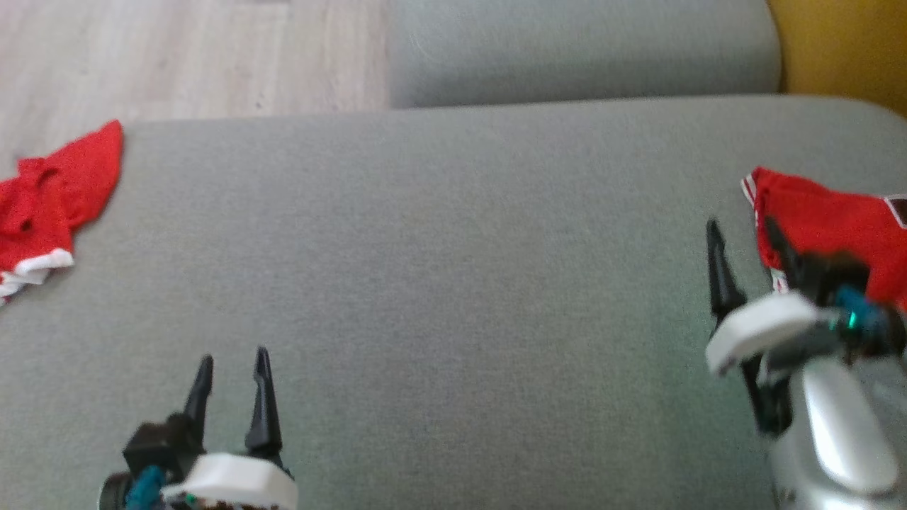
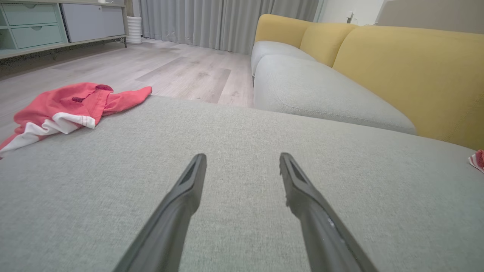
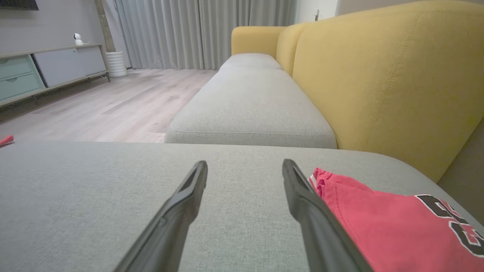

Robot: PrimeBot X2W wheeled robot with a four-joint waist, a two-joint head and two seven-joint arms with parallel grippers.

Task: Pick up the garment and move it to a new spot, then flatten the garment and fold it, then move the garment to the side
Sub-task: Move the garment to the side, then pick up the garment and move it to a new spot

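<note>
garment with lettering (image 1: 829, 212) lies just to the right of the right pincer (image 1: 740, 227), the nearer arm by far; left pincer (image 1: 234, 354) well apart; both stand open, empty.

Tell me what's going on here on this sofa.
A two-armed robot is working over a grey sofa cushion. Its right gripper is open and holds nothing, right beside a red garment with black lettering that lies fairly flat at the cushion's right side. The left gripper is open too, over bare cushion. A second red garment with white trim lies crumpled at the cushion's left edge, with neither gripper near it.
</note>
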